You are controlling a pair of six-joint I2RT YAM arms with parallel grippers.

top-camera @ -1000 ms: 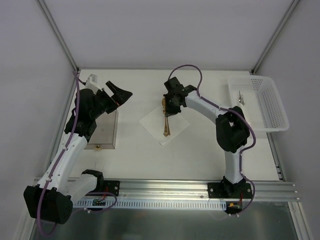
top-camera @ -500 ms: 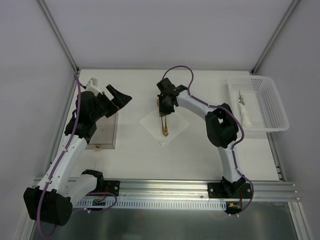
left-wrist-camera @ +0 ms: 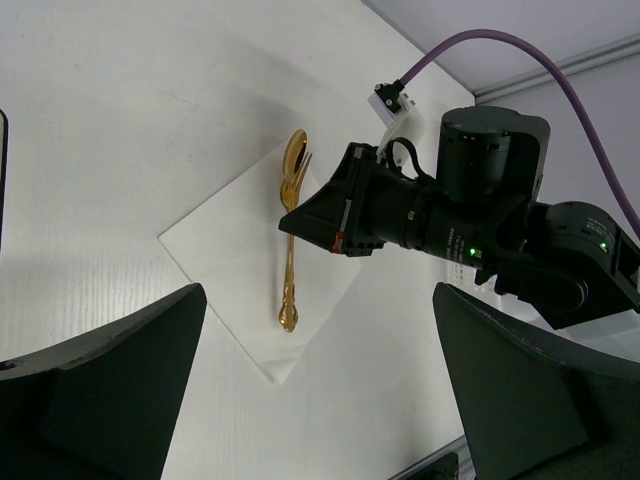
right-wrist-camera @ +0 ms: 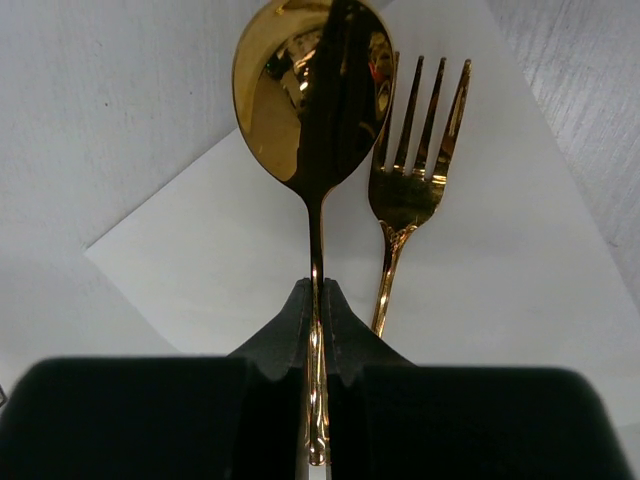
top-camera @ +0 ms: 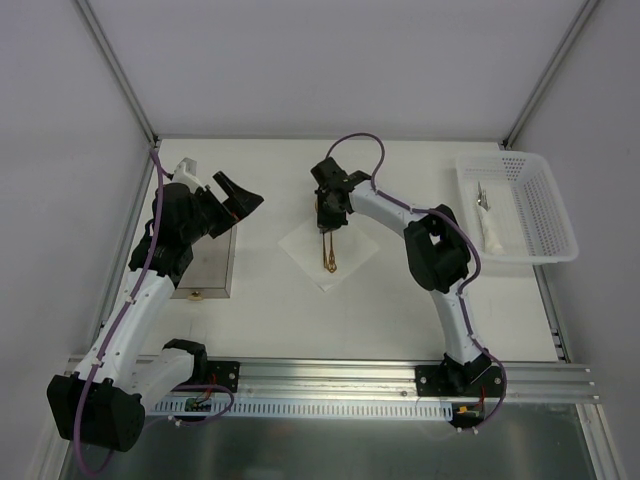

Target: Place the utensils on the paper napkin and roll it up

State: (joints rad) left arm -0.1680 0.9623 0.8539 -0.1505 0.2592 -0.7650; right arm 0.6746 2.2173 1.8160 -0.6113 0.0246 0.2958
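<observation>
Now the right gripper (right-wrist-camera: 318, 300), pinching the spoon (right-wrist-camera: 310, 90), is drawing it alongside the fork (right-wrist-camera: 410, 170) lying just to its right on the paper napkin (right-wrist-camera: 200, 280); release seems next. Meanwhile the left gripper (top-camera: 235, 195) is gaping empty.

The left arm (top-camera: 135, 300) climbs the left edge of the top view, with the left gripper (top-camera: 240, 192) at upper left, fingers spread wide. The right arm (top-camera: 445, 270) stretches from lower right to upper centre, the right gripper (right-wrist-camera: 318, 300) pinched onto a spoon (right-wrist-camera: 305, 100) handle.
</observation>
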